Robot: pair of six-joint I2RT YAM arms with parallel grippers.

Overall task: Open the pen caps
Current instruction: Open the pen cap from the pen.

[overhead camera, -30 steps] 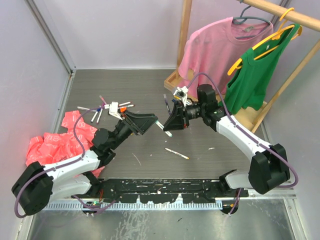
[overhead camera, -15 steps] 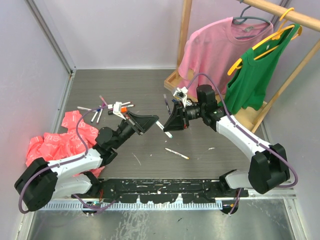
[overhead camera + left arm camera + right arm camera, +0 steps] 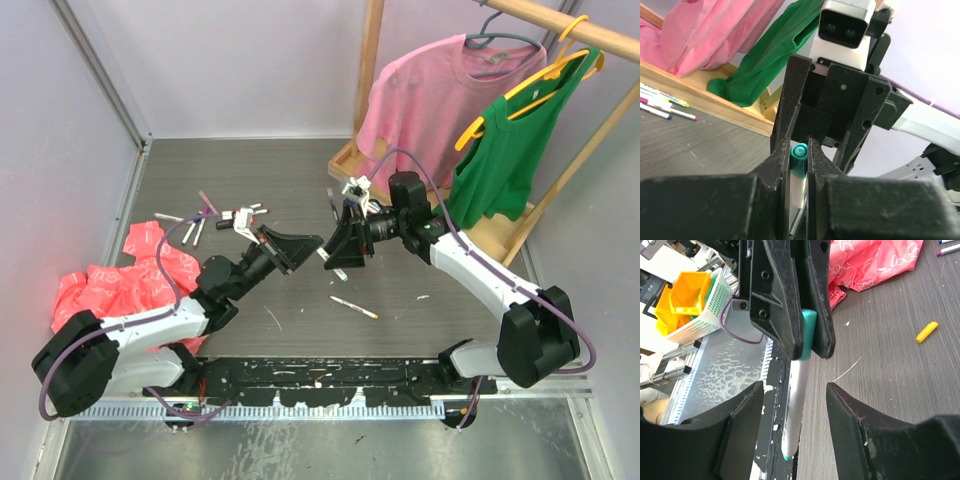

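left gripper (image 3: 800, 152) clamped on cap (image 3: 799, 161); right gripper (image 3: 794, 399) apart around pen (image 3: 792, 415). pen looks light, stiff, slick; i'd grip mid-barrel.

Your colours on hand:
- cap (image 3: 799, 159): teal
- pen (image 3: 795, 405): white barrel, teal tip
- loose cap (image 3: 927, 332): yellow
- cloth (image 3: 875, 260): pinkish red, white print
- shirt (image 3: 430, 100): pink
- top (image 3: 510, 150): green
- table (image 3: 250, 170): dark grey woodgrain

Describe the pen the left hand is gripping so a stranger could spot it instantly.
Above the middle of the dark table, the left hand meets the right hand in mid-air. It pinches a white pen by its teal cap; the other pens lie on the table.
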